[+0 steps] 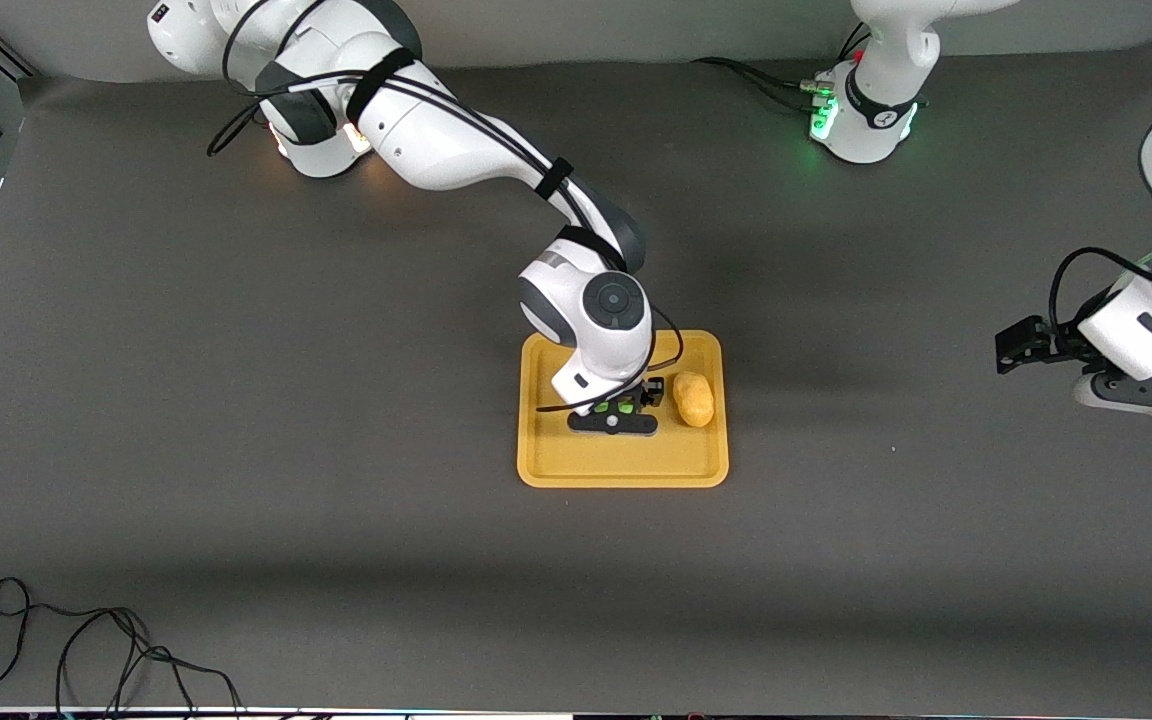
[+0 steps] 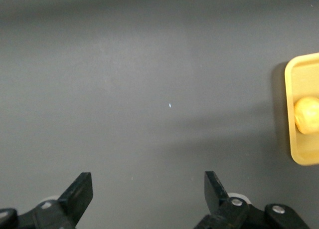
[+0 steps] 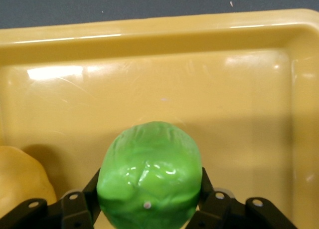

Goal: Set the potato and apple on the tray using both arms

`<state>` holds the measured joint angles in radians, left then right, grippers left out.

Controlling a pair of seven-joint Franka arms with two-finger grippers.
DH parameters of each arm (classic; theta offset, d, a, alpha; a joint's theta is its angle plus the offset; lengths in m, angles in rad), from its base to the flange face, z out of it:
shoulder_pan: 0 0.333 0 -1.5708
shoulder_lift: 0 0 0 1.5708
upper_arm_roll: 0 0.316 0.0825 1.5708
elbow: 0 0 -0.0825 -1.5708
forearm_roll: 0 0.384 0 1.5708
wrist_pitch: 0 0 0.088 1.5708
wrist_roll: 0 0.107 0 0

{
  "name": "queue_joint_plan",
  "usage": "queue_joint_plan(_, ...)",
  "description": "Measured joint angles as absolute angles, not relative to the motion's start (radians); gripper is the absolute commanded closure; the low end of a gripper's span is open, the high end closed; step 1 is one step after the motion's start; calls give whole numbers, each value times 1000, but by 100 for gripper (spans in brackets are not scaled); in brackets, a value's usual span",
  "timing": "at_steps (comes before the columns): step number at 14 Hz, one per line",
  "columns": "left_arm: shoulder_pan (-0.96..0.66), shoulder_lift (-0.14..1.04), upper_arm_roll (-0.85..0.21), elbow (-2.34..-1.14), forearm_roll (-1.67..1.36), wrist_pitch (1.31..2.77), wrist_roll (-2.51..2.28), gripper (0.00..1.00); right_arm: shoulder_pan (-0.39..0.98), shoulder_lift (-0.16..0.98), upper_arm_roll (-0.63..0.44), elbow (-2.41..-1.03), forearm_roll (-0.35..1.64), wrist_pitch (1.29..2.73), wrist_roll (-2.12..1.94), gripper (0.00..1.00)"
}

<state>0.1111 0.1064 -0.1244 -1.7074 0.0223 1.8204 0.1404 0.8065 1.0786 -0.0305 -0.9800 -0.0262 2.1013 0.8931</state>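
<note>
The yellow-orange tray lies mid-table. The potato rests on it at the edge toward the left arm's end. My right gripper is low over the tray beside the potato, shut on the green apple. In the right wrist view its fingers press both sides of the apple over the tray floor, with the potato close by. I cannot tell if the apple touches the tray. My left gripper waits open and empty over bare table at the left arm's end; its wrist view shows the gripper, tray rim and potato.
Loose black cable loops on the table at the corner nearest the camera, toward the right arm's end. The right arm's forearm slants over the table from its base down to the tray. The left arm's base stands at the table's back edge.
</note>
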Motion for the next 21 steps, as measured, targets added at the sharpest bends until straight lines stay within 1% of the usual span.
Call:
queue_joint_plan(1,111,106,-124,-1686,22,1781,140,0,806,1082,-31,-980,-26,2102,893,15)
queue_joint_plan(3,111,106,-125,-1668,22,1759,140,0,805,1085,-31,-980,-26,2102,893,15)
queue_joint_plan(5,111,107,-126,-1666,22,1761,140,0,804,1086,-31,-980,-26,2102,893,0)
queue_joint_plan(8,111,107,-126,-1665,22,1774,140,0,804,1082,-31,-965,-26,2098,896,0)
queue_joint_plan(10,111,107,-126,-1664,23,1781,140,0,803,1051,-33,-935,-26,2044,905,0)
queue_joint_plan(12,111,107,-126,-1664,23,1781,140,0,801,980,-36,-912,-26,1957,908,0)
queue_joint_plan(14,110,107,-127,-1664,23,1781,140,0,792,886,-43,-904,-27,1868,908,0)
queue_joint_plan(17,111,107,-126,-1665,23,1781,140,0,759,754,-85,-907,-32,1728,850,0)
queue_joint_plan(19,112,107,-126,-1666,23,1781,140,0,742,665,-139,-947,-33,1646,705,0)
queue_joint_plan(21,112,108,-126,-1667,23,1781,140,0,733,560,-197,-1042,-32,1626,577,0)
